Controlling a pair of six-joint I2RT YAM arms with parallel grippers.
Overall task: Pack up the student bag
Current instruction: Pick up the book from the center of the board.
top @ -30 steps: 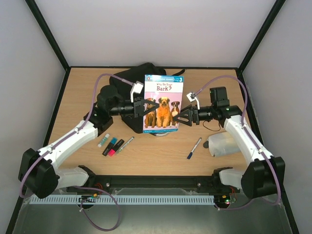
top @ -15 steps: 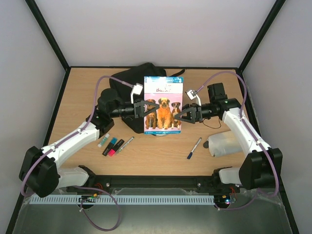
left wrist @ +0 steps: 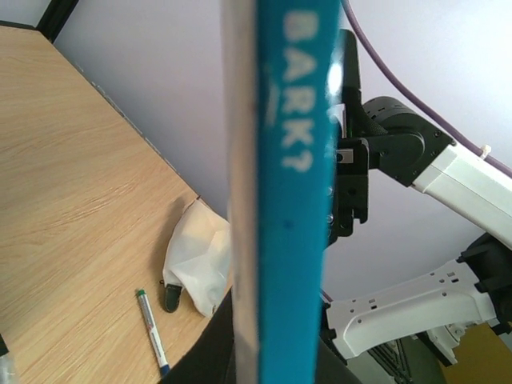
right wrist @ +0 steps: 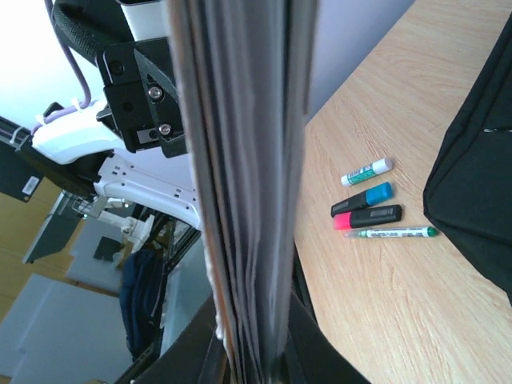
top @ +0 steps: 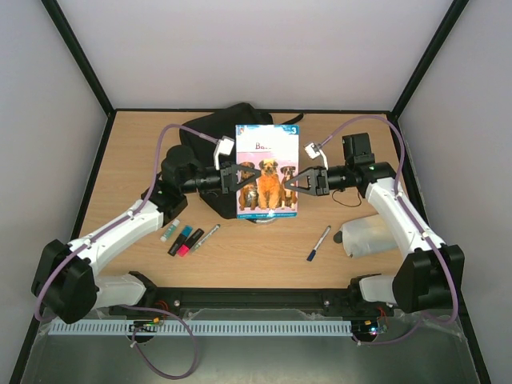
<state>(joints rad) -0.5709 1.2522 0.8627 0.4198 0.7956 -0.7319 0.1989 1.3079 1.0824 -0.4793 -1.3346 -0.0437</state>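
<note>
The left gripper (top: 240, 178) and right gripper (top: 294, 181) each clamp an opposite side edge of a children's book (top: 268, 172) (dogs on its cover), held upright. The black student bag (top: 228, 120) lies on the table (top: 128, 160) behind it.

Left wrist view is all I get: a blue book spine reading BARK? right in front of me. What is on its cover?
Observer: Dogs. The top view shows the book's cover, with several dogs pictured on it.
Visitor: And where is the bag?
Observer: The black bag lies on the table behind the book, towards the far edge.
</note>
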